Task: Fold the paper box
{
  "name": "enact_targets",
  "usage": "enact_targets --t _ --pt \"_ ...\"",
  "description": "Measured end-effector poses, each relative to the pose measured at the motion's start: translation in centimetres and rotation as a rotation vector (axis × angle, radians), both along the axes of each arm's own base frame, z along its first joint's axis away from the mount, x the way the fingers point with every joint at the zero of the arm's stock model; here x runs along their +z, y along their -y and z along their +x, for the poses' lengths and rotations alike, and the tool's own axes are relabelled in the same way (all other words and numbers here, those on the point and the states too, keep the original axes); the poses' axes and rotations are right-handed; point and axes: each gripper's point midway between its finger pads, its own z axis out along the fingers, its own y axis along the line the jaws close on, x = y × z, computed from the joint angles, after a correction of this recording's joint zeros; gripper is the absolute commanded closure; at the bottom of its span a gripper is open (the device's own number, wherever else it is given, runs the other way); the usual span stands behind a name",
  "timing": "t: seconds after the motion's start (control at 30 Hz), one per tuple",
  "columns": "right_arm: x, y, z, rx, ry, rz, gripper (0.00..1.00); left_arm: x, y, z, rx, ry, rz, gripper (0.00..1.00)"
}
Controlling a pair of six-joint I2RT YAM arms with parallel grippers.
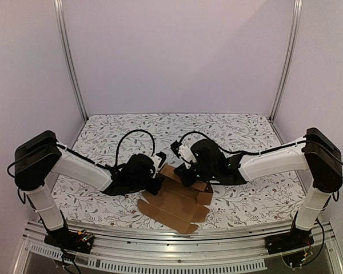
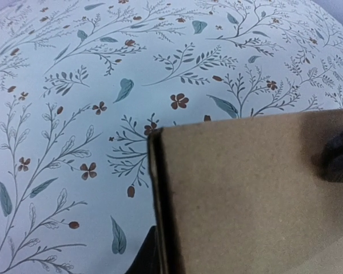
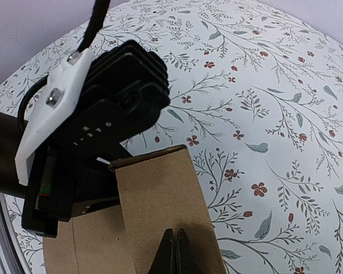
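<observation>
Left gripper [image 1: 153, 173] set at left flap of box [image 1: 174, 206] — slightly open, raised panel filling wrist view. Brown cardboard box lying on table [image 1: 246, 194] between arms, mostly flat, one panel upright. At right, right gripper [image 3: 175, 245] closed — tips together against raised panel.

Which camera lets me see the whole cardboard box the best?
The top external view: there nearly the whole paper box lies mostly flat, flaps showing. The left wrist view shows just one brown panel close up; the right wrist view, just one raised flap and part of another panel.
</observation>
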Motion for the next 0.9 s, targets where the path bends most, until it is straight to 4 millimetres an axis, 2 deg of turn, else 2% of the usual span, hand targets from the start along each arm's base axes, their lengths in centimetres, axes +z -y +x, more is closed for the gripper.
enact_targets --t 0.17,0.37,0.47,0.63,0.9 --pt "-0.3 0.1 -0.1 -0.007 -0.001 0.016 1.00 -0.2 0.1 0.1 -0.001 0.013 -0.020 0.67" --pt "-0.4 0.2 -0.1 -0.009 0.002 0.027 1.00 -0.3 0.6 0.5 -0.001 0.034 -0.044 0.63" --pt "-0.3 0.1 -0.1 -0.011 0.000 0.033 1.00 -0.6 0.7 0.7 0.003 0.043 -0.046 0.72" --pt "-0.2 0.1 -0.2 -0.015 -0.009 0.042 1.00 -1.1 0.8 1.0 0.005 0.054 -0.045 0.98" --pt "-0.1 0.1 -0.5 -0.010 -0.030 0.059 1.00 -1.0 0.8 1.2 0.003 0.066 -0.041 1.00"
